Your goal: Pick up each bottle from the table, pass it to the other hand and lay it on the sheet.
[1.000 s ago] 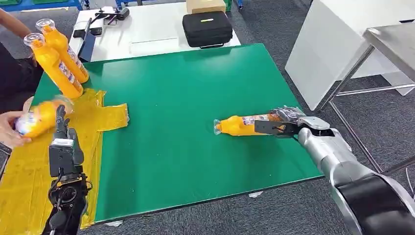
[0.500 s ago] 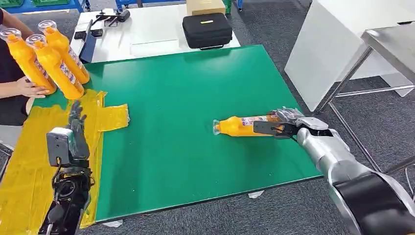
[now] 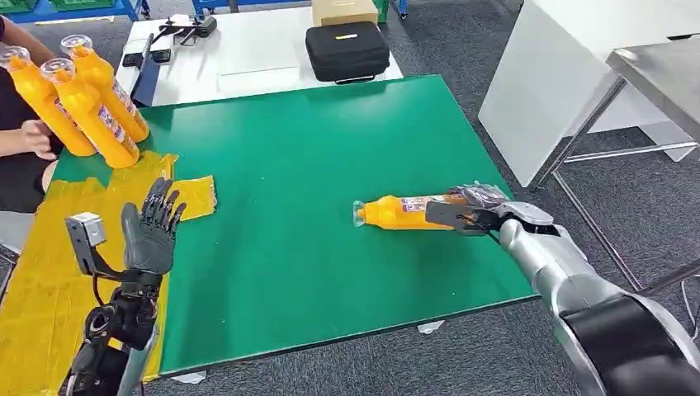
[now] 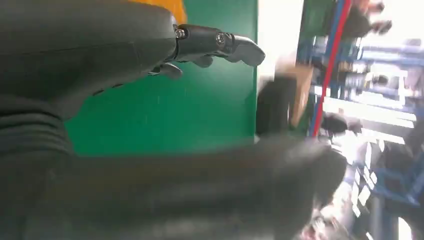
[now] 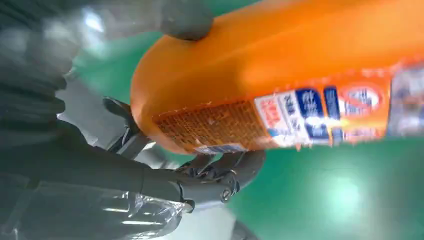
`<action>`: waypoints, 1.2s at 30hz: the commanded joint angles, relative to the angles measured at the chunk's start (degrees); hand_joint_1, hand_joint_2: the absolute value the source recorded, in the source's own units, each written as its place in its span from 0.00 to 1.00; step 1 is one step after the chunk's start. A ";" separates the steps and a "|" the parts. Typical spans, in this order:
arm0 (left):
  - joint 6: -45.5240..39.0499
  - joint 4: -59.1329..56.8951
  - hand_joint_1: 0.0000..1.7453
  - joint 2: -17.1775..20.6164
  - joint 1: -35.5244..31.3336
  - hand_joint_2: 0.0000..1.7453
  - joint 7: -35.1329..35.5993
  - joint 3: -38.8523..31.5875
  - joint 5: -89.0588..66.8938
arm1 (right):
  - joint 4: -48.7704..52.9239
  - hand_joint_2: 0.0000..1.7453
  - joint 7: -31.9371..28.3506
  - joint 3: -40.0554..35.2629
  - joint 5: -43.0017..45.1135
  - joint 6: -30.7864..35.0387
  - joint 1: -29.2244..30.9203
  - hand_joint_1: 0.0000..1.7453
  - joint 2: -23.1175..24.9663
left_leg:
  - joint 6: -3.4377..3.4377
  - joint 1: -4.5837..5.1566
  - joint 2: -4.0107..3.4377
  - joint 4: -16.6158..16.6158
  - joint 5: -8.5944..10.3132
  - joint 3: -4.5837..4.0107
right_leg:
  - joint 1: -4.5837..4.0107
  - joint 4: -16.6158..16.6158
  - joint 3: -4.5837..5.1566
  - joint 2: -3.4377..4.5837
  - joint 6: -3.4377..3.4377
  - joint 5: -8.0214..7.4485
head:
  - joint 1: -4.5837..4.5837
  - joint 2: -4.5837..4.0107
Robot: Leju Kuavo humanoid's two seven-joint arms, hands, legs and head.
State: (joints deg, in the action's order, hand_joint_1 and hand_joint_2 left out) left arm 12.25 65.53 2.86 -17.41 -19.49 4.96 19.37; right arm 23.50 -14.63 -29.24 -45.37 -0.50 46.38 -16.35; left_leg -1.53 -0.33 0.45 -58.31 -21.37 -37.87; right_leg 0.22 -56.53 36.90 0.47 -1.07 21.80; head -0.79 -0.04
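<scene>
The green counter (image 3: 314, 165) is carrying a crumpled yellow sheet (image 3: 49, 247) along its nine-o'clock side, and three orange bottles (image 3: 87, 99) are standing tilted together at about ten o'clock, just beyond the sheet, with a person's hand (image 3: 37, 136) reaching in beside them. Toward four o'clock another orange bottle (image 3: 404, 212) is lying on its side, cap pointing to nine o'clock, while the right hand (image 3: 470, 210) is gripping its base with fingers wrapped around it. The left hand (image 3: 153, 227) is hovering over the sheet's edge at seven o'clock, fingers spread and holding nothing.
</scene>
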 commanded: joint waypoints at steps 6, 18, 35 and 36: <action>3.26 -6.31 0.00 -1.07 1.45 1.00 1.31 0.89 8.69 | 28.35 1.00 -3.04 11.05 18.18 2.76 -11.20 1.00 4.94 | 0.03 -0.01 0.01 0.05 -0.07 -0.01 | -0.02 0.03 -0.01 -0.07 0.02 0.16 | 0.02 0.00; 0.80 -9.58 0.00 -4.25 -1.70 1.00 0.01 4.70 7.19 | 30.82 1.00 -2.59 9.99 22.95 4.61 -10.31 1.00 11.62 | 0.04 0.04 0.00 -0.02 -0.06 -0.28 | 0.03 -0.08 0.28 -0.11 0.00 0.18 | 0.00 0.00; 0.50 -8.26 0.00 -4.24 -2.23 1.00 0.83 3.69 8.55 | 28.00 1.00 2.72 9.01 19.18 6.10 -9.92 0.00 14.29 | 0.03 0.02 -0.02 -0.02 -0.09 -0.25 | 0.00 -0.05 0.24 -0.09 0.00 0.19 | 0.02 0.00; 0.46 -8.19 0.00 -4.19 -2.00 1.00 0.79 3.59 8.32 | 28.12 1.00 2.72 9.48 19.18 5.98 -10.20 0.00 14.33 | 0.02 0.02 -0.01 0.00 -0.04 -0.33 | 0.00 -0.02 0.32 -0.08 0.00 0.15 | 0.02 0.00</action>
State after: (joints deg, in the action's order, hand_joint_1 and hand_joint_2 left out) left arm 13.25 59.23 -1.73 -18.68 -19.28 9.20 27.69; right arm 54.77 -13.81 -19.96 -24.70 5.05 34.39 -3.32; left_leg -1.58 -0.32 0.53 -58.31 -21.28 -38.47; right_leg 0.23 -56.56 37.47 0.36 -1.08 21.84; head -0.76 -0.04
